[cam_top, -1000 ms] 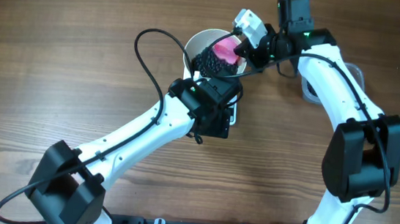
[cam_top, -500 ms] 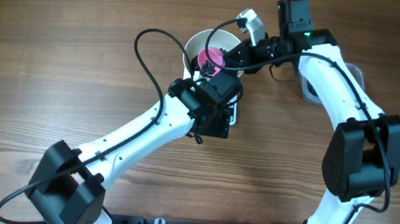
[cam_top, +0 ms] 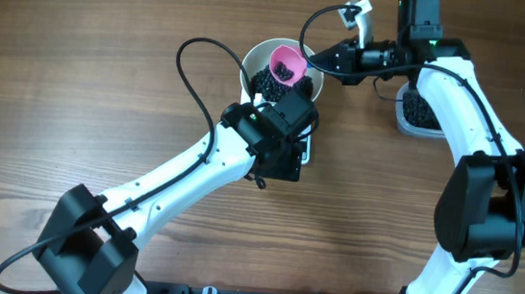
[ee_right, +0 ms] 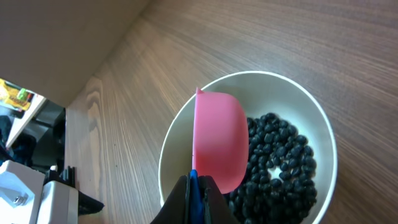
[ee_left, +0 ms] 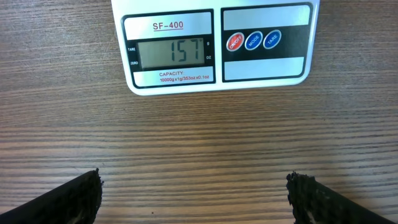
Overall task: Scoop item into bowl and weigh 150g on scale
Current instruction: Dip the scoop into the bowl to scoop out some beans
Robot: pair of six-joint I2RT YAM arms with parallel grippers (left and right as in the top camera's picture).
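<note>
my flat white scale (ee_left: 217, 43) read slightly over target, so some glossy black beans (ee_right: 280, 162) needed trimming; right pincer (ee_right: 198, 185) gripped the pink plastic scoop (ee_right: 217, 146), left pincer (ee_left: 196, 190) gaped empty

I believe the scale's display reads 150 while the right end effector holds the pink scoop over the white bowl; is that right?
Not quite: the left wrist view shows the scale reading 157, not 150. The right end effector does hold the pink scoop over the white bowl.
</note>
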